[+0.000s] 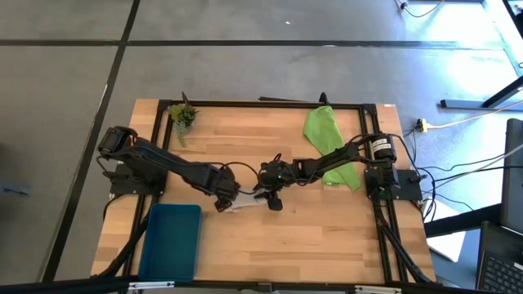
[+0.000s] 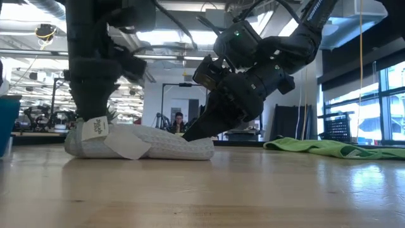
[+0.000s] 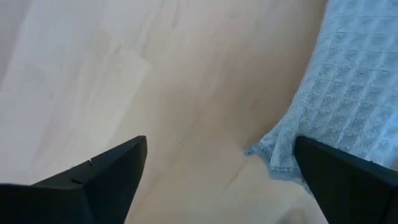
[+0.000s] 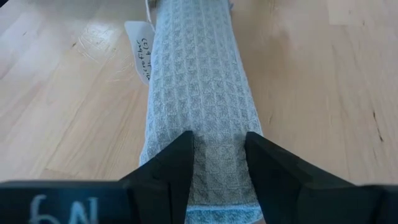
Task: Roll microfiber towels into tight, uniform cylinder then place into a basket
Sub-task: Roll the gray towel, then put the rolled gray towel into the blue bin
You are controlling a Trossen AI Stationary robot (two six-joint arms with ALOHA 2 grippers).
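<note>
**Grey roll finished on the counter, waiting to be carried to the basket**

Starting at the left, the basket (image 1: 170, 241) is sitting near the front left corner of the counter (image 1: 327, 237), and nothing is showing inside it. Just beside it toward the middle, the left pincer (image 1: 231, 202) is hanging with its fingers spread wide over the left end of the grey towel (image 2: 142, 142), gripping nothing. The towel is lying as a rolled cylinder, its label tag (image 2: 130, 145) sticking out.

At the roll's other end, the right pincer (image 4: 217, 163) is pinching the cloth between its fingers. For a clean transfer, my judgement is that the left pincer should be closing around the whole roll rather than a loose edge, while the right is keeping its hold so the layers are not unwinding.

Farther right, the green towel (image 1: 327, 143) is lying unrolled under the right arm.
</note>
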